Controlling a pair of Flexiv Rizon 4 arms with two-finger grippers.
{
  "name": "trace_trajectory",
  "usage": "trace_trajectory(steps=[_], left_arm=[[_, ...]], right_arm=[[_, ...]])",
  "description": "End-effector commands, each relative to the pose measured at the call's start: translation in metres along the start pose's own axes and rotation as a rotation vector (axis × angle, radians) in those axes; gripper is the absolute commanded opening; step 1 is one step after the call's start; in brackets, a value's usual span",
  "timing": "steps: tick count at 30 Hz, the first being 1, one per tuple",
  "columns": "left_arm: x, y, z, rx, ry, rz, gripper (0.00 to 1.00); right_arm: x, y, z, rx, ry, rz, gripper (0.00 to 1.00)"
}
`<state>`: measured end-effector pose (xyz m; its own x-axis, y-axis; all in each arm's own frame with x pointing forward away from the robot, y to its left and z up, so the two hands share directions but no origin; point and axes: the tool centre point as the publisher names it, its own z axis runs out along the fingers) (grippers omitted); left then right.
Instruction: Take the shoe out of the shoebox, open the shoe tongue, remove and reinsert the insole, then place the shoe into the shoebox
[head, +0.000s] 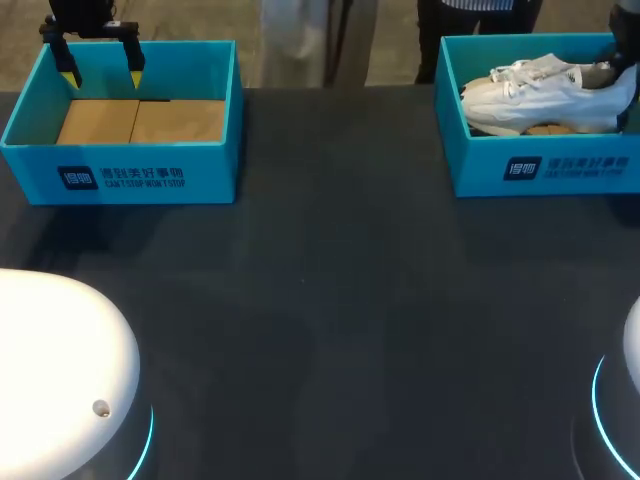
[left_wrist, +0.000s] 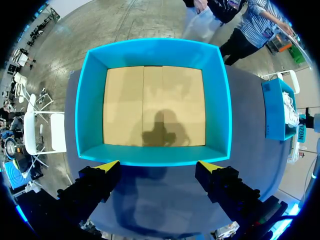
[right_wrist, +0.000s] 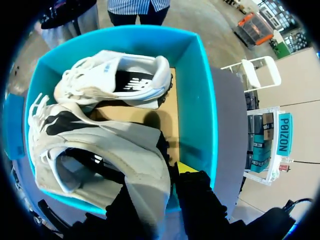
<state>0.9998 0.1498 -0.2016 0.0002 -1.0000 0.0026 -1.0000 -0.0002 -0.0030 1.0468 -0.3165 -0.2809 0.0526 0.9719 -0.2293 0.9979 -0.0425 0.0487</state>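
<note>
A white sneaker (head: 545, 90) rests heel to the right in the teal shoebox (head: 545, 165) at the back right. In the right wrist view this sneaker (right_wrist: 115, 145) is the one closer to my right gripper (right_wrist: 160, 182), which is shut on its heel collar, one yellow-tipped finger (right_wrist: 184, 169) outside the heel. A second white sneaker (right_wrist: 125, 80) stands upright farther along the same shoebox (right_wrist: 202, 100). In the head view my right gripper (head: 612, 72) shows only partly at the edge. My left gripper (head: 102, 72) (left_wrist: 159, 167) hangs open above the other box.
A second teal shoebox (head: 120, 150) (left_wrist: 152, 156) at the back left holds only its brown cardboard floor. The dark table (head: 330, 300) stretches between the boxes. White robot bases (head: 50, 370) sit at the front corners.
</note>
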Motion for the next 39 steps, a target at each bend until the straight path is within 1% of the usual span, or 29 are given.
trace_trajectory(steps=[1,5,9,14,19,27,34,39], left_arm=[[0.0,0.0,-0.001,-0.001,-0.001,0.0,1.0],[0.0,0.0,-0.001,-0.001,-0.001,0.0,1.0],[0.0,0.0,-0.001,-0.001,-0.001,0.0,1.0],[0.0,0.0,-0.001,-0.001,-0.001,0.0,1.0],[0.0,0.0,-0.001,-0.001,-0.001,0.0,1.0],[0.0,0.0,-0.001,-0.001,-0.001,0.0,1.0],[0.0,0.0,-0.001,-0.001,-0.001,0.0,1.0],[0.0,0.0,-0.001,-0.001,-0.001,0.0,1.0]], right_arm=[[-0.002,-0.007,-0.037,-0.009,-0.001,-0.014,0.0],[-0.003,-0.008,-0.056,-0.015,0.01,-0.04,0.0],[-0.005,-0.006,-0.07,-0.005,0.012,-0.061,0.0],[-0.005,-0.006,-0.091,-0.001,-0.002,-0.082,0.0],[-0.007,-0.008,-0.106,0.014,-0.034,-0.092,0.0],[-0.007,-0.009,-0.114,0.035,-0.033,-0.121,0.0],[-0.008,-0.008,-0.119,0.028,-0.023,-0.133,0.0],[-0.008,-0.008,-0.119,0.028,-0.023,-0.133,0.0]])
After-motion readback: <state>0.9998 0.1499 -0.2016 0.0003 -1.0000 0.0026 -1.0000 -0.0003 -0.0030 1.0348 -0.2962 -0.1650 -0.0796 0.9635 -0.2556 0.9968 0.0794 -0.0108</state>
